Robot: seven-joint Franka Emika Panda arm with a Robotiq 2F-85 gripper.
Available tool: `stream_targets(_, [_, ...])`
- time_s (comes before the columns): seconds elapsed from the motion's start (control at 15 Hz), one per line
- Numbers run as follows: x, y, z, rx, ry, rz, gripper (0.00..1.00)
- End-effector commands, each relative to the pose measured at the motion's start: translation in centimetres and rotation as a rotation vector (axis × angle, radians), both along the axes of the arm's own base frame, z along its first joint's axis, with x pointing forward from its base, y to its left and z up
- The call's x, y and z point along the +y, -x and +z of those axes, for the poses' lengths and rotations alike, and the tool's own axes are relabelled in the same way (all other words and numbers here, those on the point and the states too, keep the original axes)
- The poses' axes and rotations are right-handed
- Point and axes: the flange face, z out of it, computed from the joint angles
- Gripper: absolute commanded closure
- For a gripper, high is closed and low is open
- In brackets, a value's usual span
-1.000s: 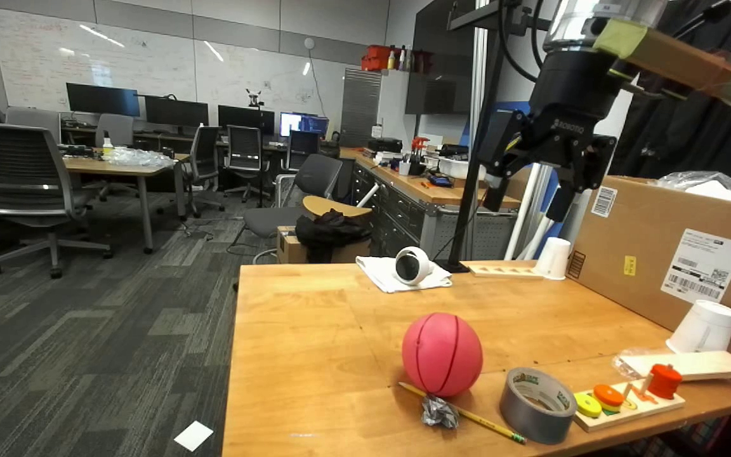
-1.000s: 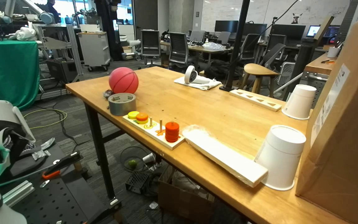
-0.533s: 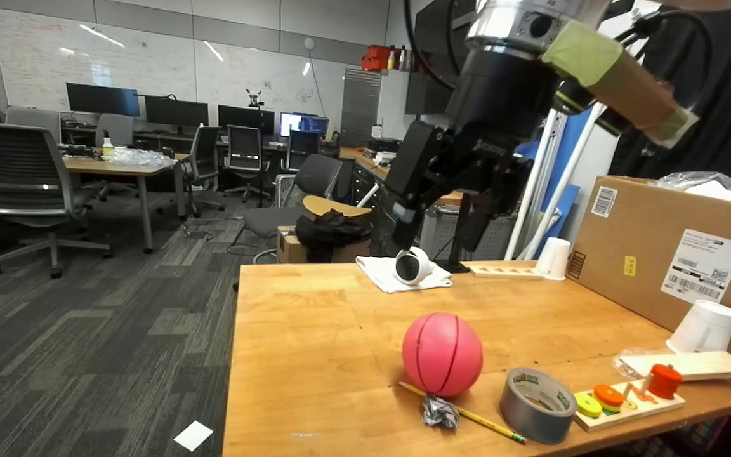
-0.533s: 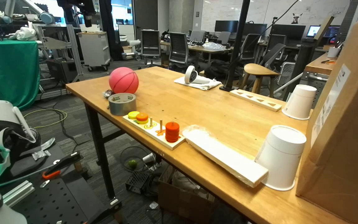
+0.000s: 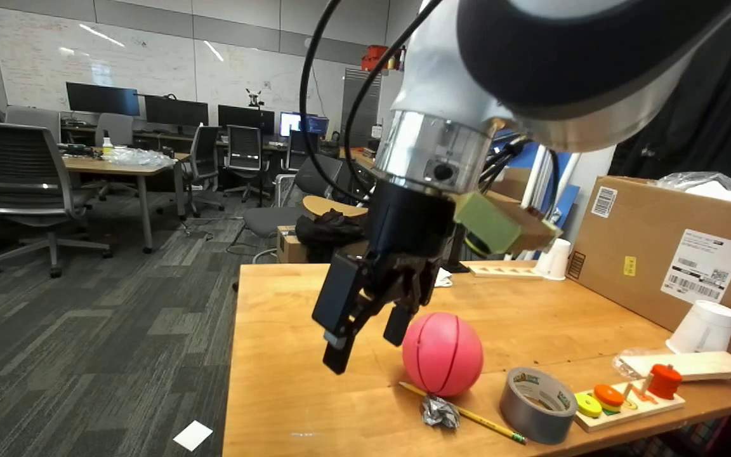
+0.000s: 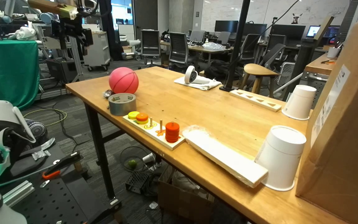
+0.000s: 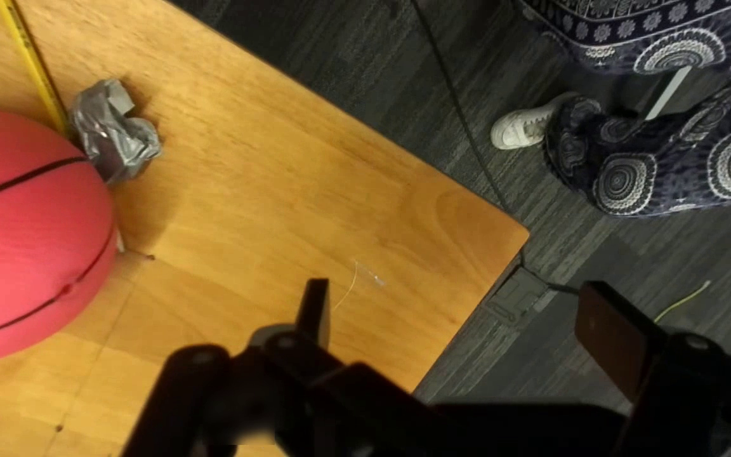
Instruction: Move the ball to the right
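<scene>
Gaping wide, the hand [image 5: 366, 349] hangs near the ball [image 5: 444, 354].

White robot arm [image 5: 438, 82] with a broad curved black section [image 5: 549, 60], shiny silver collar [image 5: 413, 149] marked by a dark round spot [image 5: 444, 171], looping black cables [image 5: 304, 95], black cylindrical wrist [image 5: 410, 219], yellow-green and tan block [image 5: 492, 223], angular black fingers [image 5: 337, 359] with a small pale grey patch [image 5: 334, 340]

In the wrist view, the ball [image 7: 29, 238] is cut off by the left edge, the pencil [image 7: 30, 58] by the top edge, and a person [image 7: 676, 152] by the right edge. In an exterior view, the white cloth [image 5: 443, 278] is mostly hidden behind the arm [image 5: 410, 219]; the box [image 5: 622, 304] is cut off by the right edge, and its label print [image 5: 704, 265] is unreadable.
</scene>
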Motion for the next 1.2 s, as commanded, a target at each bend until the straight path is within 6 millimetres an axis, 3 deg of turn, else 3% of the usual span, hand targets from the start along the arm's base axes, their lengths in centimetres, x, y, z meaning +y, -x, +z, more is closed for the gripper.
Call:
stream_targets(0.0, [0.8, -2.5, -3.0, 0.060, -0.034, 0.085, 0.00])
stream_targets(0.27, [-0.9, -5.1, -6.5, 0.124, -0.024, 0.092, 0.00])
stream_targets(0.4, [-3.2, -6.5, -7.7, 0.143, -0.016, 0.052, 0.00])
stream_targets(0.53, [-7.3, -8.2, -8.0, 0.140, 0.037, -0.018, 0.00])
stream_targets(0.67, [-12.4, -9.1, -4.3, 0.035, 0.135, -0.076, 0.00])
stream_targets(1.0, [-17.2, -7.8, 6.0, -0.177, 0.330, -0.069, 0.00])
stream_targets(1.13, [-17.1, -5.7, 9.7, -0.264, 0.410, -0.056, 0.00])
